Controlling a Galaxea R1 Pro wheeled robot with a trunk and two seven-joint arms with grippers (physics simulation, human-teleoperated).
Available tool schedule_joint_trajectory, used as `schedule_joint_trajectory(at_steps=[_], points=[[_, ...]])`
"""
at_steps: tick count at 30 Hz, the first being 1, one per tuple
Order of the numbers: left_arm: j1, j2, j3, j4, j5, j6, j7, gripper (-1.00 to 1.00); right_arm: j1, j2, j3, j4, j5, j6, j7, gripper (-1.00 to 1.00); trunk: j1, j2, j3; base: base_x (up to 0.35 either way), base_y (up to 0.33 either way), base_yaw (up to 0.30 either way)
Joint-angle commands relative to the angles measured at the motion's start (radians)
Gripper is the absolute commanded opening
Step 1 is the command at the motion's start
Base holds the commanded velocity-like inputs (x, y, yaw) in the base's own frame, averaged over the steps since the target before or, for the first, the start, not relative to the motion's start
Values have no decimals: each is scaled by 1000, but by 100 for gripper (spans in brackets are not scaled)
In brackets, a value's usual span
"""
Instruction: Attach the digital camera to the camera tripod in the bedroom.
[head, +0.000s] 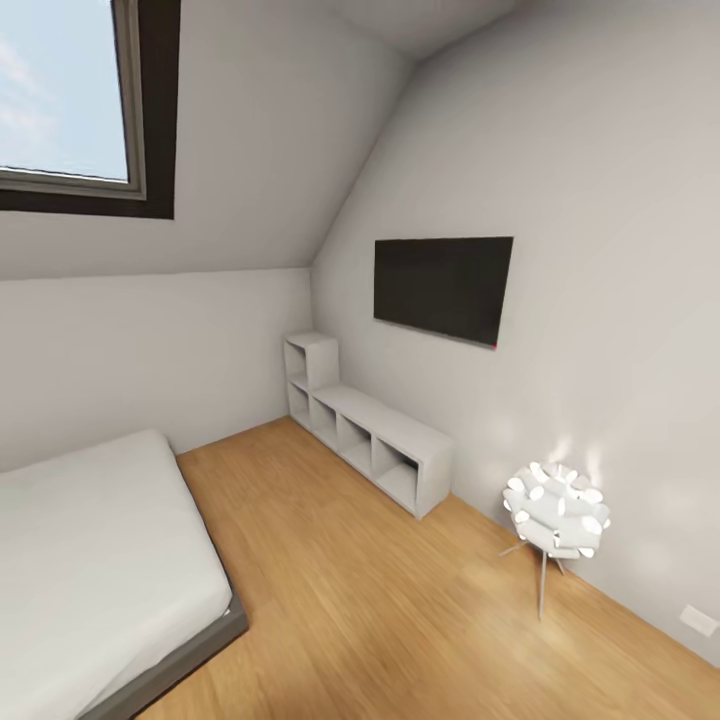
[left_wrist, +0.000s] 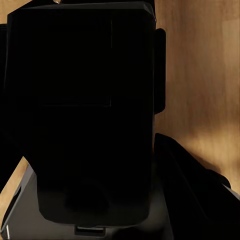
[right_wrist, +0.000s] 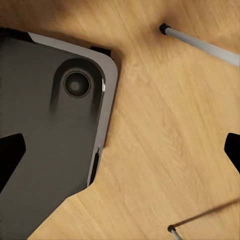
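Right pincer (right_wrist: 121, 152) hangs spread near camera tripod (right_wrist: 200, 44) leg.

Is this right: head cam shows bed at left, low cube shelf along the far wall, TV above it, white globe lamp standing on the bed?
Not quite. In the head view the lamp stands on the wooden floor by the right wall, not on the bed. The shelf and TV are as you say.

From my head view, the bed (head: 90, 560) sat at left on the floor (head: 380, 620); shelf unit (head: 365, 435) stood along the right wall, TV (head: 442, 287) mounted above it, lamp (head: 556, 520) nearer me by that wall. Window (head: 65, 90) up left. Below my right gripper, two thin legs (right_wrist: 200, 45) stood on the floor beside the robot base (right_wrist: 55, 135).
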Motion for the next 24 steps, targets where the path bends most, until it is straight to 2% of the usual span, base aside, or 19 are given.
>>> schedule_joint_trajectory(at_steps=[1,24], points=[[-1,0,-8,0,8,1,-4,-100,-2,-1,-9,3,8,-6,2,100,-4,6,2,0,0,0],[-1,-3,-8,0,9,1,-3,-100,-2,2,-9,3,8,-3,2,100,-92,167,74,0,0,0]])
